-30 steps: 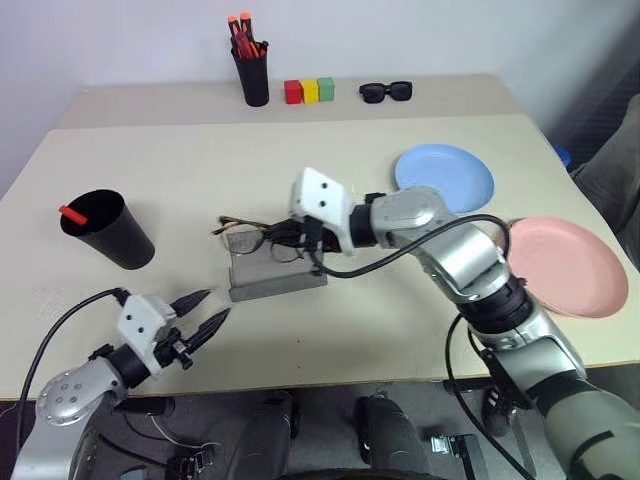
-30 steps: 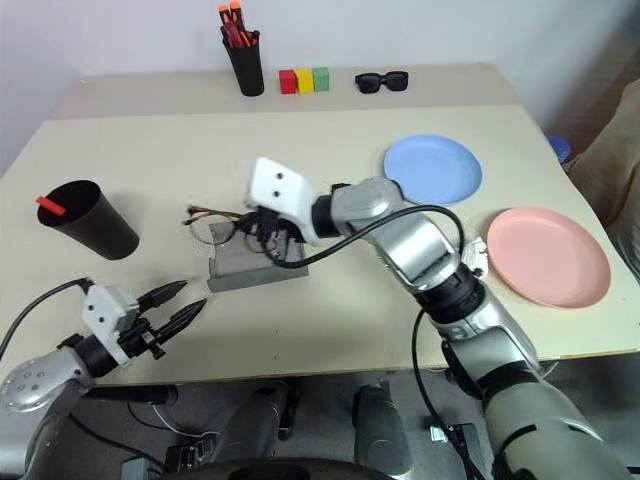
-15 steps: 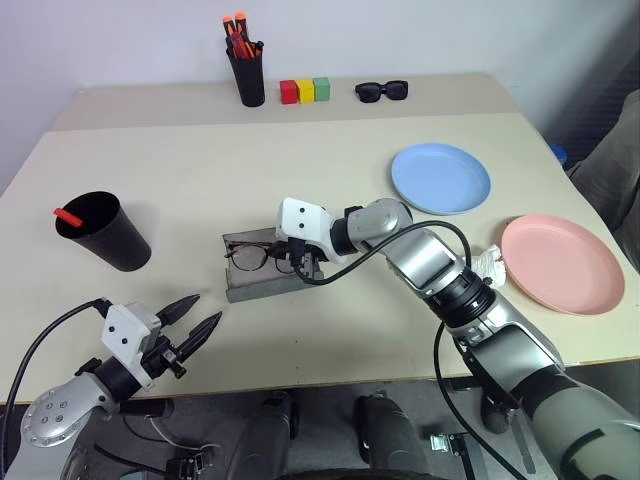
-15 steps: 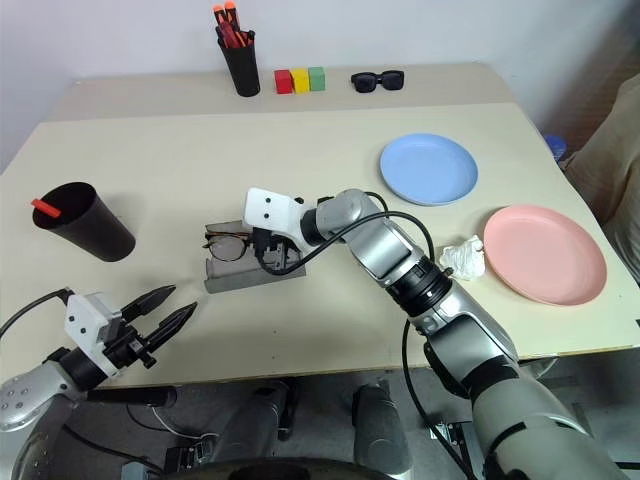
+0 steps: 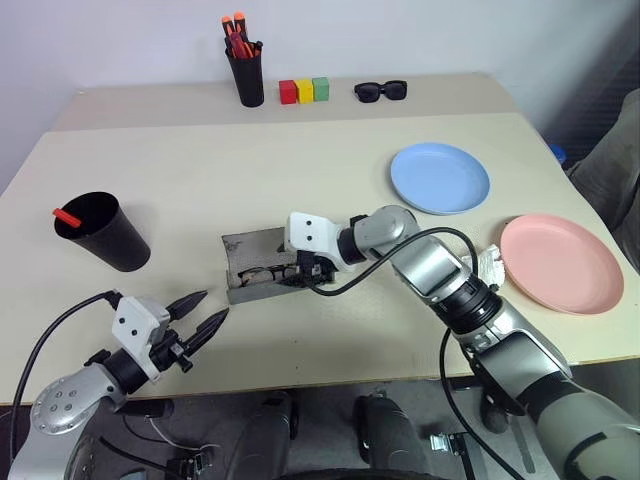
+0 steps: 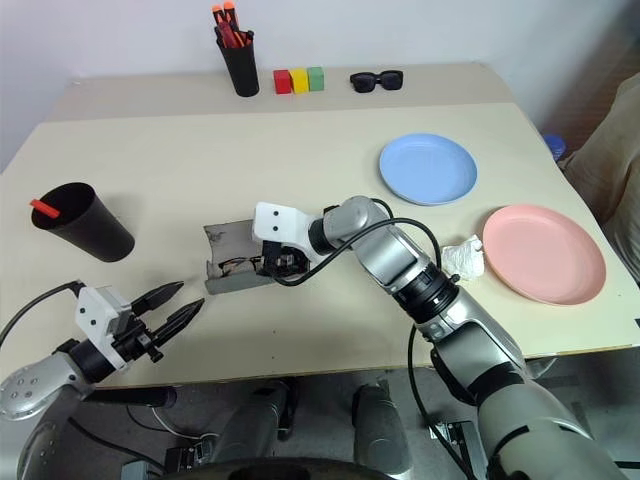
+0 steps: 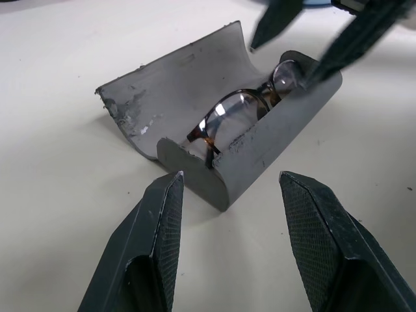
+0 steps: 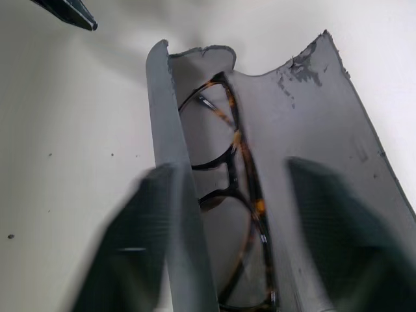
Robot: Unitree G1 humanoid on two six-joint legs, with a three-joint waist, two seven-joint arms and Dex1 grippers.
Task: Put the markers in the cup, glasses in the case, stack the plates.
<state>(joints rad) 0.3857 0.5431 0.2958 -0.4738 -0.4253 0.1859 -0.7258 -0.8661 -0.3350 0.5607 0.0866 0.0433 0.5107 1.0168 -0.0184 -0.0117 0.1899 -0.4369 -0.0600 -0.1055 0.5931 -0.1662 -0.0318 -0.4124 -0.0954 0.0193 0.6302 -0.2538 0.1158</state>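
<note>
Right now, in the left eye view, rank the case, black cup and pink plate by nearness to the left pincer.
1. case: just beyond the left pincer, table centre.
2. black cup: far left side.
3. pink plate: far right edge.

The right hand [image 5: 300,272] has come down from above the case [image 5: 262,265] to its open trough and spread its fingers. The glasses [image 7: 242,116], a second ago pinched in that hand and hanging over the lid's far edge, now lie loose inside the case.
</note>
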